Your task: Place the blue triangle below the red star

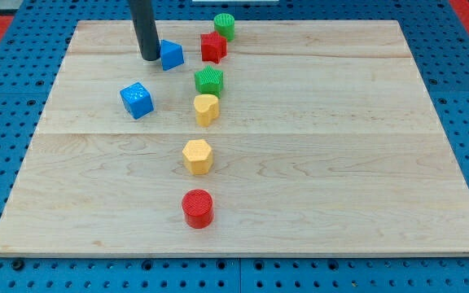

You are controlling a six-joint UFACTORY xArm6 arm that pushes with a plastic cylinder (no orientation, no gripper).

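The blue triangle point(172, 54) lies near the view's top, left of centre. The red star point(213, 46) lies just to its right, with a small gap between them. My tip point(150, 58) rests on the board right at the blue triangle's left side, touching it or nearly so. The rod rises straight up out of the view's top.
A green cylinder point(225, 26) sits above and right of the red star. A green star point(209, 80) lies below the red star, then a yellow heart point(206, 108), a yellow hexagon point(197, 155) and a red cylinder point(197, 207). A blue cube point(137, 100) lies left.
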